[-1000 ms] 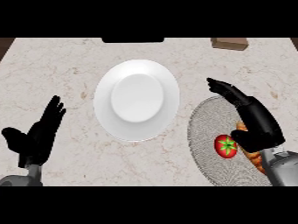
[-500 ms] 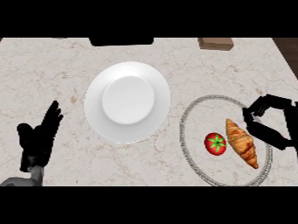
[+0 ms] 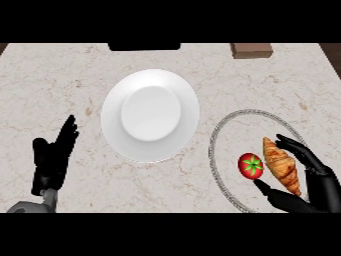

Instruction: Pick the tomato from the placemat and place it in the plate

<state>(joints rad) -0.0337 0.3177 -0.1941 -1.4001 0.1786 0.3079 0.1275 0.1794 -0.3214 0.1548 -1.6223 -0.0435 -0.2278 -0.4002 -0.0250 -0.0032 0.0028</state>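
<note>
A red tomato with a green stem lies on the round grey placemat at the right, next to a croissant. The white plate sits at the counter's middle, left of the placemat. My right hand is at the lower right over the placemat, open, fingers above the croissant and thumb just below the tomato, not closed on it. My left hand rests open at the lower left, fingers up.
A brown block and a dark object stand at the counter's far edge. The marble counter spreads wide around the plate.
My right hand has come down and back toward the lower right, now at the right and near side of the croissant and tomato with fingers opened. The view has shifted slightly; the left hand stays resting.
</note>
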